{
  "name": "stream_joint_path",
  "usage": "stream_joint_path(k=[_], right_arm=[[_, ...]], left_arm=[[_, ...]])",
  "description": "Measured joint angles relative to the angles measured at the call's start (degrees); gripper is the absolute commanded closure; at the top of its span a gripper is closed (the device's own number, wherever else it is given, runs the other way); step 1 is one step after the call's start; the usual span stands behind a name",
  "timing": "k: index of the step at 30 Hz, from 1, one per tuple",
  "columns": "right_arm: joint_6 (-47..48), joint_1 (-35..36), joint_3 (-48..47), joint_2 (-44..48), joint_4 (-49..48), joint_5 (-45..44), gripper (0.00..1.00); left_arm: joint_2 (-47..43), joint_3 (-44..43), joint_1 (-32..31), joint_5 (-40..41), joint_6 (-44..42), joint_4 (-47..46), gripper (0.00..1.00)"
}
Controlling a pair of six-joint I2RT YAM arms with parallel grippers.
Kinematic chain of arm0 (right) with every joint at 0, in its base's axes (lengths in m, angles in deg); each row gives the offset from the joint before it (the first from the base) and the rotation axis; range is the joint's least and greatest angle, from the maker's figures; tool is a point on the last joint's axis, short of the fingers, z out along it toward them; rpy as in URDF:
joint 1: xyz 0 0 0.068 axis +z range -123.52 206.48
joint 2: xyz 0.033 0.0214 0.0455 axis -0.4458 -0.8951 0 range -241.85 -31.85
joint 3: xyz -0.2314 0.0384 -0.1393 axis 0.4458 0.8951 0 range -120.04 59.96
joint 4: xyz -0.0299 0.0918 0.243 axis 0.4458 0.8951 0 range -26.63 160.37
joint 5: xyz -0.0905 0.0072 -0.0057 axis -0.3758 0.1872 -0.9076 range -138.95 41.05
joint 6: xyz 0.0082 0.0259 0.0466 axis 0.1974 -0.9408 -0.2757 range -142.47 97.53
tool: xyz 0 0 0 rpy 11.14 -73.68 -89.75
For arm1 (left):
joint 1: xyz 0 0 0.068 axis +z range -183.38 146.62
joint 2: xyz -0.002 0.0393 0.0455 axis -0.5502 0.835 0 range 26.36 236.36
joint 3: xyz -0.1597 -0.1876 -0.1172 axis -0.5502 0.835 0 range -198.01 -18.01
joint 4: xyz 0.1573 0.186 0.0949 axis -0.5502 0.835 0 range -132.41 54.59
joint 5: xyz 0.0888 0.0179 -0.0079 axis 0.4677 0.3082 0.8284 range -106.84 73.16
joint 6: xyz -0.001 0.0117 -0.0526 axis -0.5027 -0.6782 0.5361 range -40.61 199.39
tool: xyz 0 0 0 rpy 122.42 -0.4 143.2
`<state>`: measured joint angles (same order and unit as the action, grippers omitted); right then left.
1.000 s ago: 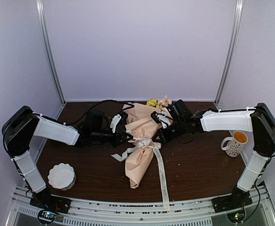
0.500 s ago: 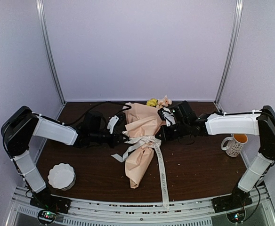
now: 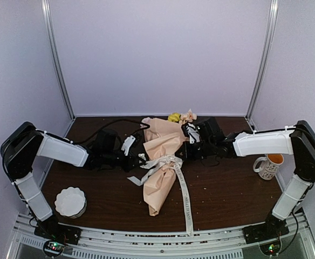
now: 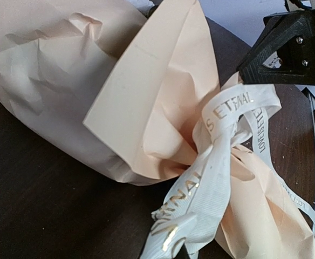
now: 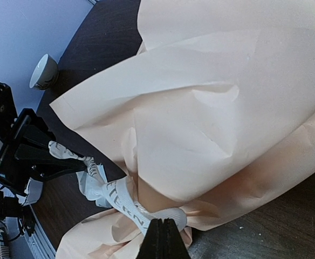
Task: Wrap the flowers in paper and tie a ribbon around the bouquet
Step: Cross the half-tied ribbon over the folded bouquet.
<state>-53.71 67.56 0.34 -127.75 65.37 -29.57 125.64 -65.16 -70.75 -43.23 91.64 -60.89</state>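
Top: bouquet point(image 3: 160, 175) lies between 2 grippers, ribbon point(image 3: 168, 161) looped round its waist. Left gripper point(image 3: 141, 157) just left of bouquet, right gripper point(image 3: 183, 155) just right — each pinching ribbon. Left wrist: ribbon clamped below bouquet's waist. Right wrist: fingers point(image 5: 163, 240) closed tight on ribbon.

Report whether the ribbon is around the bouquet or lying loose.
Around it: the ribbon cinches the bouquet at its narrow waist, paper bunched there; one tail trails forward.

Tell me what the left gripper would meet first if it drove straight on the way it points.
Probably the bouquet: the left gripper, shut on the ribbon, points at the tied waist, so the ribbon's knot and peach paper come first. Depth is hard to judge.
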Motion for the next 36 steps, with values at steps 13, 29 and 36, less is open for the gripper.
stream_joint_path(k=[13, 29, 36], right_arm=[[-1.77, 1.70, -0.07, -2.60, -1.73, 1.22, 1.00], [-2.12, 2.73, 0.00, -2.36, -3.30, 1.38, 1.00], [-2.21, 2.82, 0.00, -2.23, -3.72, 2.69, 1.00]], left_arm=[[-1.01, -0.11, 0.04, 2.80, 0.15, 1.31, 0.37], [-10.05, 5.99, 1.11, 9.88, 3.15, -5.79, 0.40], [-7.41, -5.01, -4.04, 5.79, -10.25, 3.32, 0.45]])
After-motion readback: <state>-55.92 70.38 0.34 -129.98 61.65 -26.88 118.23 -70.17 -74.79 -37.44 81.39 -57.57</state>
